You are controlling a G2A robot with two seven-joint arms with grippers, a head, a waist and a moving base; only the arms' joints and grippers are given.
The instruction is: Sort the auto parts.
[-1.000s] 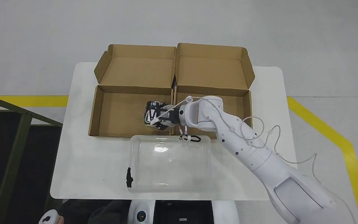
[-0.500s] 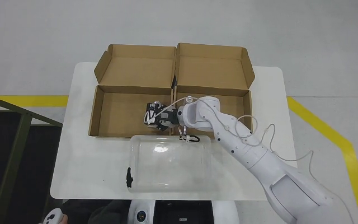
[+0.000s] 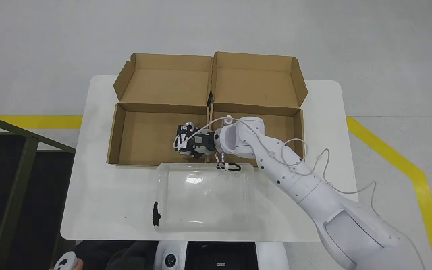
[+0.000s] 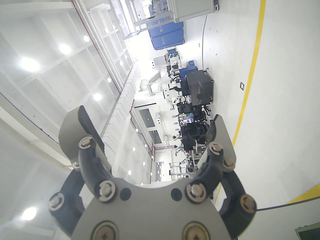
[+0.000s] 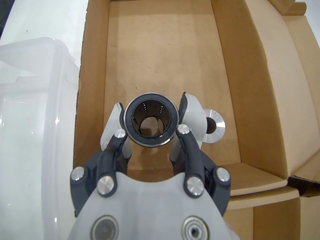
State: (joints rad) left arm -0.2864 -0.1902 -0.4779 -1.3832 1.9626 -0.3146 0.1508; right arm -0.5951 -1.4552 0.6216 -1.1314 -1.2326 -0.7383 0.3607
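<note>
While the left gripper (image 4: pixel 148 119) hangs wide and empty, aimed out at the room away from the work, the right gripper (image 5: pixel 152 107) clamps a bearing (image 5: pixel 129 123) over the near end of the left box (image 5: pixel 250 76), its jaws pressing the bearing's round sides. That side grip looks chosen to leave both open ends free, so the part can be let go without the fingers catching on it. The bearing is a short cylinder with black end rings. Its long axis stands roughly upright. One open end faces the wrist and the other faces the box floor, with bare cardboard showing straight through the bore. Whether it touches the floor of the box cannot be told. A silver bushing (image 5: pixel 216 126) lies just beside the gripper on the box floor, which suggests this box is the one taking such round metal parts. From above, the gripper (image 3: pixel 191 140) sits inside the left box (image 3: pixel 145 135), and the right box (image 3: pixel 287 128) stands alongside. Both boxes rest on the tabletop (image 3: pixel 94 189) behind a clear bin (image 3: pixel 202 202). A small black part (image 3: pixel 155 216) sits at the bin's edge, apparently not yet sorted.
</note>
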